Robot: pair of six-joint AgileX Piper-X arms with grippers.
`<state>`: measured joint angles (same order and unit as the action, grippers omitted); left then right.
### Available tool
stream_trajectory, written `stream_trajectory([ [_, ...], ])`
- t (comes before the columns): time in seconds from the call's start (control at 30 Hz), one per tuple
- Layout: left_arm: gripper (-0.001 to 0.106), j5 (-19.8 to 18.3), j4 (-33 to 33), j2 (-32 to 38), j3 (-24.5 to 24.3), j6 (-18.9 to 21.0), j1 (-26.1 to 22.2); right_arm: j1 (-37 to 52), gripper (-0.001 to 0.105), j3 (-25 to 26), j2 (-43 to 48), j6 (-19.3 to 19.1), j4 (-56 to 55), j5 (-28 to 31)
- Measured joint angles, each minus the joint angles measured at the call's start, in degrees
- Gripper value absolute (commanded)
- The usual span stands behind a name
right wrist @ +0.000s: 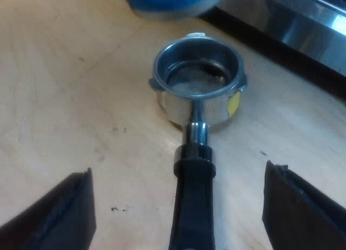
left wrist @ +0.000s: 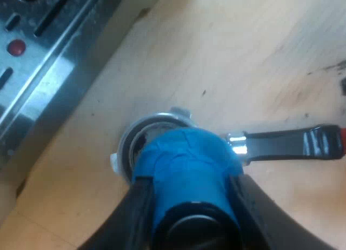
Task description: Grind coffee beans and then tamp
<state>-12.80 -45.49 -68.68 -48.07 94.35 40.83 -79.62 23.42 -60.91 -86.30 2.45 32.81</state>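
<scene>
- Left wrist view: the left gripper (left wrist: 189,188) has both fingers clamped on the blue tamper (left wrist: 186,161), which hangs just over the basket of the holder (left wrist: 148,132), not down in it
- The holder lies loose on the wooden table (left wrist: 227,55), its red-tipped handle (left wrist: 292,143) flat on the wood, near the espresso machine (left wrist: 48,61)
- Right wrist view: the right gripper (right wrist: 177,169) stands wide open, one finger on either side of the dark handle, gripping nothing
</scene>
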Motion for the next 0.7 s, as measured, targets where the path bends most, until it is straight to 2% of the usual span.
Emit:
stream_trajectory([
  [0.7, 0.0, 0.45, 4.1, -7.87, 0.0, 0.0, 0.0, 0.0, 0.067, 0.0, 0.0, 0.0, 0.0, 0.0],
])
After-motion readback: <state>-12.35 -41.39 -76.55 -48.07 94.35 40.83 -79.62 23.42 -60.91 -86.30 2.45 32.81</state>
